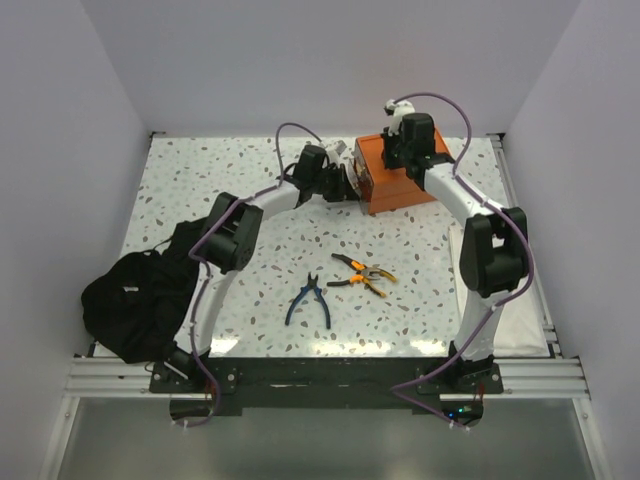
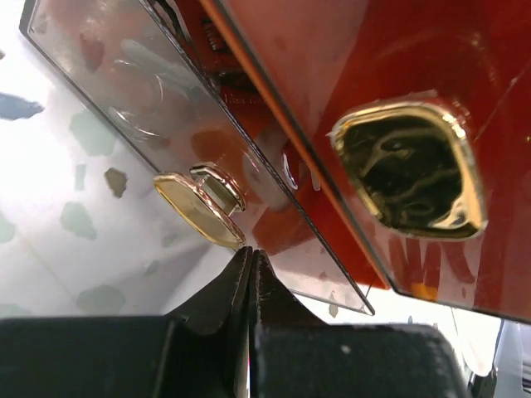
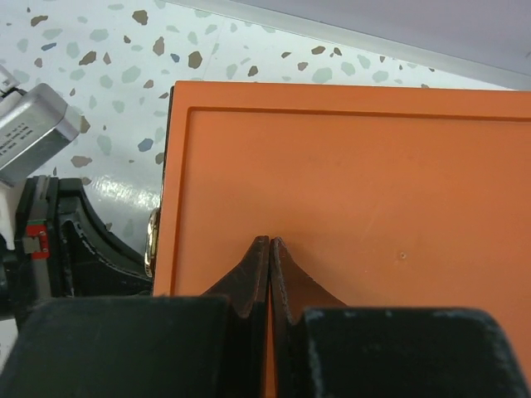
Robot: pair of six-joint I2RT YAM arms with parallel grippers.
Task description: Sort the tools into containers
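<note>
The orange lidded box (image 1: 397,182) stands at the back middle with its lid down. My right gripper (image 3: 271,242) is shut and empty, its tips on or just above the orange lid (image 3: 357,182). My left gripper (image 2: 251,253) is shut and empty at the box's left side, its tips just below a gold knob (image 2: 203,199) on a clear latch flap (image 2: 149,91). A gold plate (image 2: 411,178) sits on the orange wall. Blue-handled pliers (image 1: 308,302) and orange-and-black pliers (image 1: 362,275) lie on the table in front. Spanners, wrench and clear box are out of view.
The floppy black bag (image 1: 140,295) lies at the left edge of the speckled table (image 1: 260,290). A flat white sheet (image 1: 525,335) lies along the right side. White walls close in the back and sides. The left gripper's body shows in the right wrist view (image 3: 58,240).
</note>
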